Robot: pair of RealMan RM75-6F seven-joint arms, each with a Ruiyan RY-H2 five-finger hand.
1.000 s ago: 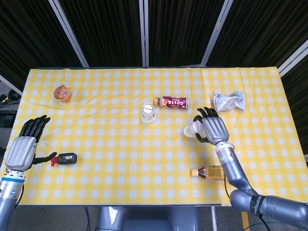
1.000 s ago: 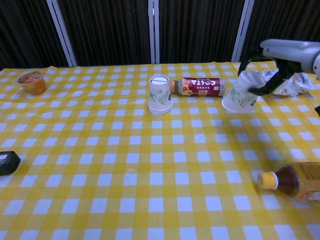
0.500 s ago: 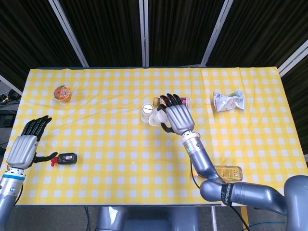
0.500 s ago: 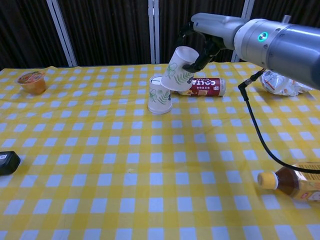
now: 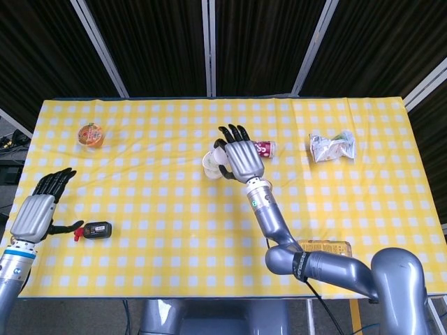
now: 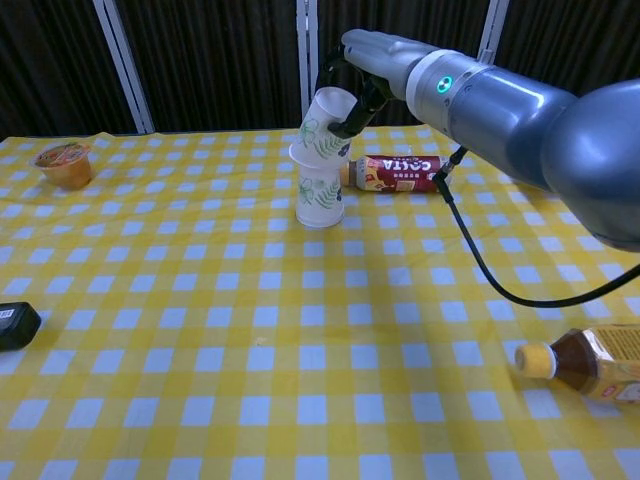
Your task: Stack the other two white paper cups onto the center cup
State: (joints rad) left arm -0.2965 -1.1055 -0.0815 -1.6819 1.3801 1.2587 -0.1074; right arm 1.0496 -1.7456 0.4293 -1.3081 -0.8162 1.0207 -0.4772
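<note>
An upside-down white paper cup (image 6: 320, 197) with a green leaf print stands at the centre of the yellow checked table. My right hand (image 5: 241, 157) holds a second white cup (image 6: 325, 126) tilted just above it, its rim touching or nearly touching the centre cup's top. In the head view the hand covers part of both cups (image 5: 211, 162). My left hand (image 5: 35, 209) hovers open at the table's left edge, next to a small black bottle (image 5: 97, 229). No third cup shows.
A Costa bottle (image 6: 400, 173) lies just right of the centre cup. An orange jelly cup (image 6: 63, 163) sits far left, a crumpled foil bag (image 5: 333, 146) far right, and a tea bottle (image 6: 590, 362) lies at the front right.
My right hand has carried the held cup further left, from beside the centre cup to directly over it. The left hand has stayed put.
</note>
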